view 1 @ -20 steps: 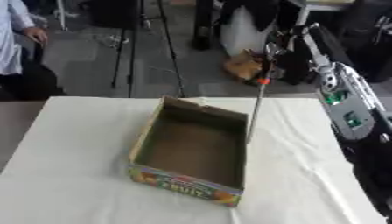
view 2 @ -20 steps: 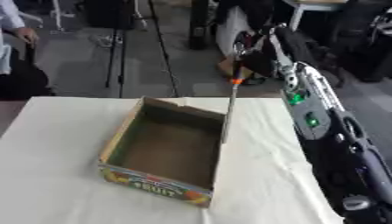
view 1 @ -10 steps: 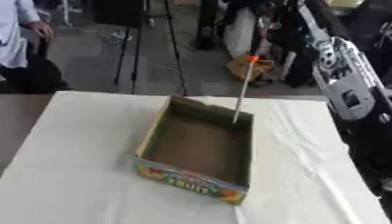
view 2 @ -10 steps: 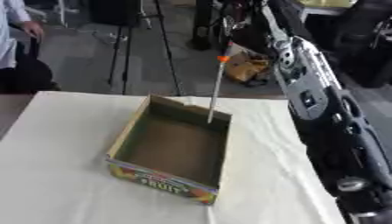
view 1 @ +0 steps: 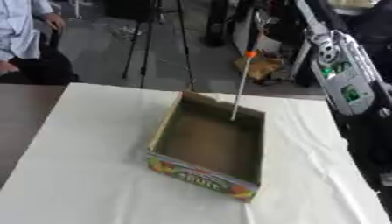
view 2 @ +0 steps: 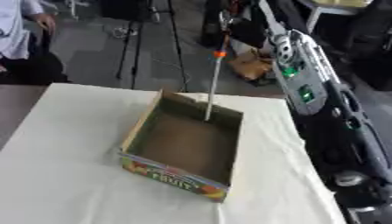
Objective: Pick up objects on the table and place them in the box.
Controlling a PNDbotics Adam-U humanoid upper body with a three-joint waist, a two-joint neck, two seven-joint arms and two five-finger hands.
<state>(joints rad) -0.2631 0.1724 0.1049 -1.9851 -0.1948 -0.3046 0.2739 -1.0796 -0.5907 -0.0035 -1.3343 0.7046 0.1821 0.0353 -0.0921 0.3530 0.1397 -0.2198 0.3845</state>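
Note:
An open cardboard box (view 1: pixel 211 144) with a fruit print on its near wall stands on the white cloth, its inside bare. A long thin pale rod (view 1: pixel 239 87) with an orange band (view 1: pixel 250 54) hangs nearly upright, its lower tip dipping inside the box's far end close to the far wall. My right hand (view 2: pixel 229 18) shows dark and blurred at the top of the picture, curled round the rod's dark upper part. Its silver forearm (view 1: pixel 343 81) slants down the right side. My left hand is out of sight.
The white cloth (view 1: pixel 84 175) covers the table, with bare brown tabletop (view 1: pixel 19 118) at the left. Beyond the far edge are tripod legs (view 1: pixel 145 39) and a brown bag (view 1: pixel 264 65) on the floor. My right arm takes up the right edge.
The camera has shifted. Relative to the box, the rod has moved left from over the right wall to the far end, its tip now inside. My right hand has gone higher in the picture.

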